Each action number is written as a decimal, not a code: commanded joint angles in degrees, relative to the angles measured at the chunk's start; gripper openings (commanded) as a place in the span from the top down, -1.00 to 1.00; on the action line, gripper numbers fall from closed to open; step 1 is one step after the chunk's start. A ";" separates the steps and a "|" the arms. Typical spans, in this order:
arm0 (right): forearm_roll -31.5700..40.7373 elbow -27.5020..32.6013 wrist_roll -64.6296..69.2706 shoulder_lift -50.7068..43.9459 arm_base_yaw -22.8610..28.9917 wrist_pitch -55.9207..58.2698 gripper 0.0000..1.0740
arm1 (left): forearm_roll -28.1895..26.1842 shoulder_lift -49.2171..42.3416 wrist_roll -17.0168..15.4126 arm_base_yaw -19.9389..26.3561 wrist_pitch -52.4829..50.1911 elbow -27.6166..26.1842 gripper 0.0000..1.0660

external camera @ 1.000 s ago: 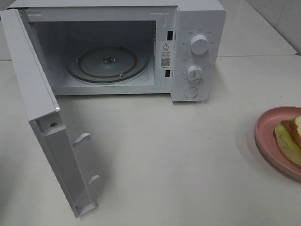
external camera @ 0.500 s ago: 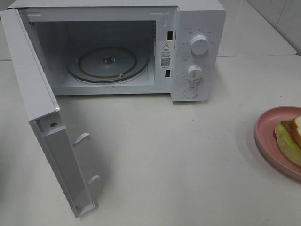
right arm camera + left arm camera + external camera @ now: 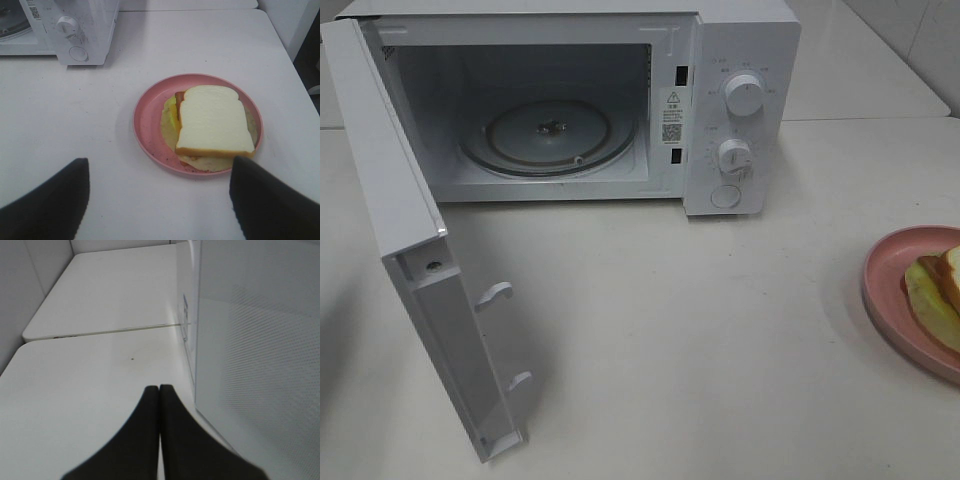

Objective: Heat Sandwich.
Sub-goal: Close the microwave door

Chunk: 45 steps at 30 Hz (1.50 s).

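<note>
While left fingers press together empty, right fingers spread wide, empty

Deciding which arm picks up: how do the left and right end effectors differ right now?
The left end effector is shut, fingers together, beside the white microwave's open door. The right end effector is open, above the white-bread sandwich on the round pink plate. Both have black fingers and hold nothing.
</note>
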 commanded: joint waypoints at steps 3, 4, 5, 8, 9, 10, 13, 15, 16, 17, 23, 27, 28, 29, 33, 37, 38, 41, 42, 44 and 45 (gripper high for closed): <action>0.00 0.06 -0.17 -1.60 -0.46 -0.57 -0.40 | 8.37 4.53 -5.10 -0.46 -6.07 -2.46 1.00; 0.00 0.06 -0.17 -1.60 -0.46 -0.57 -0.40 | 11.97 6.53 -7.79 -0.46 -9.05 -3.04 1.00; 0.00 0.06 -0.17 -1.60 -0.46 -0.57 -0.40 | 13.41 7.33 -9.17 -0.46 -10.49 -3.15 1.00; 0.00 0.06 -0.17 -1.60 -0.46 -0.57 -0.40 | 17.59 10.77 -10.77 -0.46 -15.58 -3.95 1.00; 0.00 0.06 -0.17 -1.60 -0.46 -0.57 -0.40 | 18.62 11.92 -11.17 -0.46 -16.84 -4.30 1.00; 0.00 0.06 -0.17 -1.60 -0.46 -0.57 -0.40 | 19.42 12.95 -11.46 -0.69 -17.88 -4.64 1.00; 0.00 0.06 -0.17 -1.60 -0.46 -0.57 -0.40 | 19.14 15.07 -11.06 -2.81 -18.51 -5.56 1.00; 0.00 0.06 -0.17 -1.60 -0.46 -0.57 -0.40 | 18.16 16.39 -10.43 -5.44 -18.51 -6.19 1.00; 0.00 0.06 -0.17 -1.60 -0.46 -0.57 -0.40 | 18.16 16.39 -10.43 -5.44 -18.51 -6.19 1.00; 0.00 0.06 -0.17 -1.60 -0.46 -0.57 -0.40 | 17.30 16.96 -9.97 -6.82 -18.51 -6.47 1.00; 0.00 0.06 -0.17 -1.60 -0.46 -0.57 -0.40 | 8.48 19.25 -5.84 -14.50 -18.56 -8.37 1.00; 0.00 0.06 -0.17 -1.60 -0.46 -0.57 -0.40 | 5.84 20.34 -5.84 -18.56 -18.45 -10.20 1.00; 0.00 0.06 -0.17 -1.60 -0.46 -0.57 -0.40 | 5.04 20.51 -5.84 -19.42 -18.39 -10.77 1.00; 0.00 0.06 -0.17 -1.60 -0.46 -0.57 -0.40 | 4.18 20.91 -5.84 -20.51 -18.39 -11.34 1.00; 0.00 0.06 -0.17 -1.60 -0.46 -0.57 -0.40 | 1.09 22.46 -5.84 -24.24 -18.33 -13.29 1.00; 0.00 0.06 -0.17 -1.60 -0.46 -0.57 -0.40 | -1.83 23.95 -5.73 -27.56 -17.42 -15.47 1.00; 0.00 0.06 -0.17 -1.60 -0.46 -0.57 -0.40 | -2.18 24.35 -5.73 -28.25 -17.13 -15.87 1.00; 0.00 0.06 -0.17 -1.60 -0.46 -0.57 -0.40 | -3.38 25.78 -5.56 -30.71 -17.13 -17.30 1.00; 0.00 0.06 -0.17 -1.60 -0.46 -0.57 -0.40 | -3.90 26.30 -5.56 -31.40 -17.02 -17.82 1.00; 0.00 0.06 -0.17 -1.60 -0.46 -0.57 -0.40 | -5.10 27.16 -5.44 -32.72 -16.96 -18.74 1.00; 0.00 0.06 -0.17 -1.60 -0.46 -0.57 -0.40 | -5.90 27.44 -5.10 -33.23 -16.84 -19.08 1.00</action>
